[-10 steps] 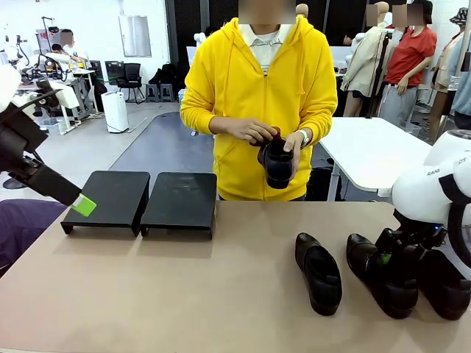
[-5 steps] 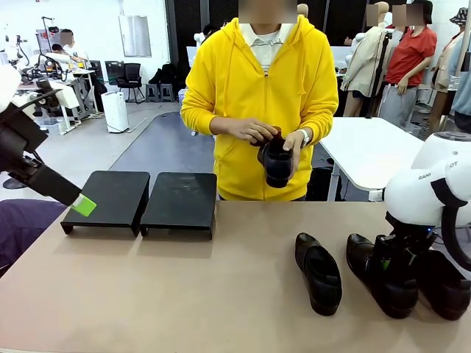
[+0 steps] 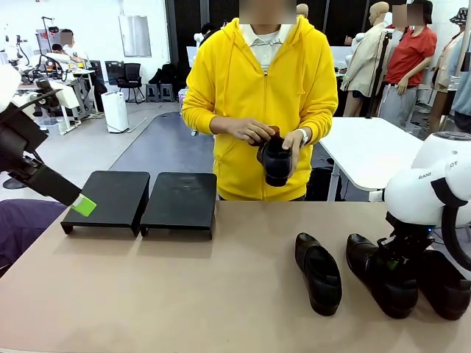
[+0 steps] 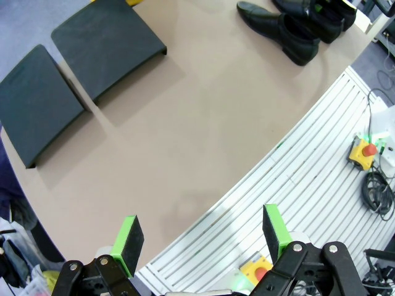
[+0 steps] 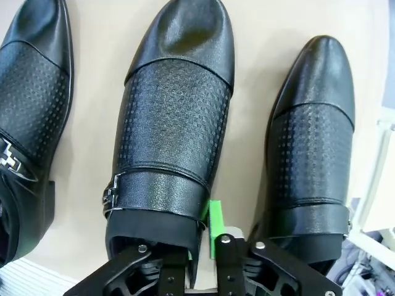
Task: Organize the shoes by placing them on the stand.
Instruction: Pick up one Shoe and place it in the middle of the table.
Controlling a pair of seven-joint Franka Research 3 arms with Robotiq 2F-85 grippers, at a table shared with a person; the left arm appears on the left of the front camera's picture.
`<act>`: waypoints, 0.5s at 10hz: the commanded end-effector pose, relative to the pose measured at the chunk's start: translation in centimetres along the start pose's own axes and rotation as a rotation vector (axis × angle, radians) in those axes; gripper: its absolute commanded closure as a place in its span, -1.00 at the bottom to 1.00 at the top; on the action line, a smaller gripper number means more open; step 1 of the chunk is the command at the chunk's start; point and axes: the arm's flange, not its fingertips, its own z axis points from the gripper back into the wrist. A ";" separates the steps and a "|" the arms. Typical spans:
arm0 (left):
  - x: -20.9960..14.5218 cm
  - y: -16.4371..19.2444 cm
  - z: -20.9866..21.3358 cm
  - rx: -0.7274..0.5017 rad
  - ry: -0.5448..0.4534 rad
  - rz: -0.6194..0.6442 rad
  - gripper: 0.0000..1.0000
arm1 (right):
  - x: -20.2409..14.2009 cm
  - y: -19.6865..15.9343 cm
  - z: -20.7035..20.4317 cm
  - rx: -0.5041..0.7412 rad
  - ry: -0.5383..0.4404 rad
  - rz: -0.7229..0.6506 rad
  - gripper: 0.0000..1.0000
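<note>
Close to our side, on the right part of the light-brown bench point(image 3: 184, 294), three black leather slip-on shoes with perforated uppers and small metal buckles lie side by side, well apart from the stand; we name them the left shoe point(image 3: 320, 276), the middle shoe point(image 3: 394, 294) and the right shoe point(image 3: 445, 290); the right pincer point(image 5: 200, 229) is clenched on the collar of the middle shoe, one finger down inside the opening and the green pad point(image 5: 215, 223) of the other against the collar's outer side; that shoe lies on the bench; over on the left, the left pincer point(image 4: 200, 233) hangs released above the bench's edge, its green pads point(image 4: 128, 237) wide apart and nothing between them; farther back on the left we see the stand, two low matte-black rectangular platforms just beside each other, the left platform point(image 3: 107, 197) and the right platform point(image 3: 180, 198); at the far side a person in a yellow hooded jacket point(image 3: 257, 81) holds the fourth black leather shoe point(image 3: 276, 165) above the bench's far edge, one hand point(image 3: 254, 131) over its top and the other hand point(image 3: 296, 141) at its side.
</note>
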 end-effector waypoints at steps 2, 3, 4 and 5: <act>-0.1 0.0 0.0 -0.019 -0.001 -0.008 -1.00 | -0.7 0.1 2.0 -0.004 0.022 -0.017 1.00; -0.1 0.0 0.0 -0.019 -0.001 -0.008 -1.00 | -1.4 0.2 3.5 -0.005 0.022 -0.025 1.00; -0.1 0.0 0.0 -0.019 -0.001 -0.008 -1.00 | -2.4 0.3 5.4 -0.019 0.009 -0.034 1.00; -0.1 0.0 0.0 -0.019 -0.001 -0.008 -1.00 | -4.1 0.3 8.8 -0.034 -0.032 -0.036 1.00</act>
